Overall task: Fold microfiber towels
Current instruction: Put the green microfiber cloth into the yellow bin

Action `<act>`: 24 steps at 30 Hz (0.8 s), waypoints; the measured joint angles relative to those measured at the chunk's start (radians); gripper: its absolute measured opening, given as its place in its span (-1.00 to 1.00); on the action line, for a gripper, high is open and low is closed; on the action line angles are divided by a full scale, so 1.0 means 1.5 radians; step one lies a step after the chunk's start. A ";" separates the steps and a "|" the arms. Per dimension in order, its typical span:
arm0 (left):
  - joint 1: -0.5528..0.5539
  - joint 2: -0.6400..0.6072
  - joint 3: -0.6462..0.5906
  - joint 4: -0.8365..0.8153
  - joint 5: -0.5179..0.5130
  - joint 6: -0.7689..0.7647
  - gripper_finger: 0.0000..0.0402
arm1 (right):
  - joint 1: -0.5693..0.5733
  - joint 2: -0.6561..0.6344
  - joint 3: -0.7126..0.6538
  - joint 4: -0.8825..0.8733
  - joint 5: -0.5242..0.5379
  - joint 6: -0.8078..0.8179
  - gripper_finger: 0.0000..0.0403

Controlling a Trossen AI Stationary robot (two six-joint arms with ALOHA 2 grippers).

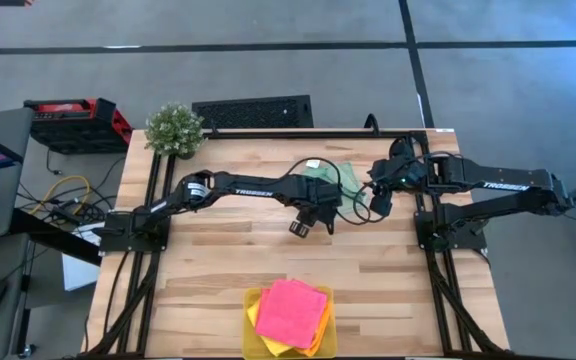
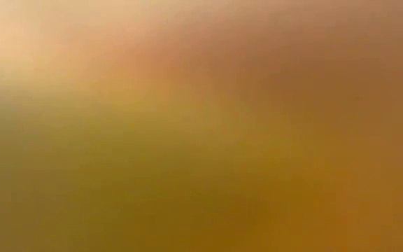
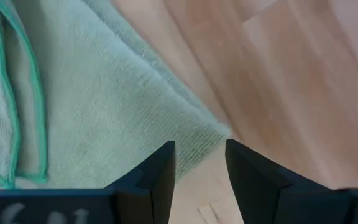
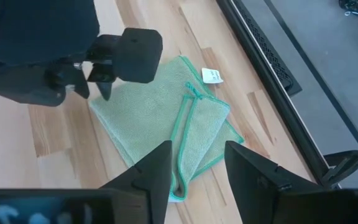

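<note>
The pale green towel [image 1: 334, 178] lies folded on the far middle of the table, with its teal-edged layers [image 4: 188, 134] on top and a white tag [image 4: 211, 75] at its far side. My left gripper [image 3: 201, 163] is open just above one folded corner [image 3: 207, 138] of it and holds nothing. My right gripper [image 4: 195, 167] is open above the towel's right side, also empty. The pink towel [image 1: 293, 312] lies on top of the yellow and orange ones in the tray [image 1: 252, 340]. The low view is blocked by an orange-yellow blur.
The translucent yellow tray stands at the table's near edge, in the middle. A potted plant [image 1: 174, 128] stands at the far left corner and a dark keyboard-like panel [image 1: 253, 110] lies beyond the far edge. Bare wood [image 1: 218, 250] lies between the towel and the tray.
</note>
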 joint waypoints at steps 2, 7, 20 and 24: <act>0.000 0.000 0.000 0.002 0.008 0.001 -0.33 | 0.000 0.000 0.000 0.000 0.000 0.000 -0.15; 0.003 0.031 0.001 0.022 0.013 0.017 -0.33 | 0.000 0.000 0.000 0.001 0.000 0.000 -0.15; -0.009 0.067 0.007 0.007 -0.035 -0.008 -0.71 | 0.000 0.000 0.000 0.000 0.000 -0.001 -0.16; -0.008 0.068 0.024 -0.020 -0.029 -0.048 -0.94 | 0.000 0.000 0.000 0.000 0.000 -0.001 -0.17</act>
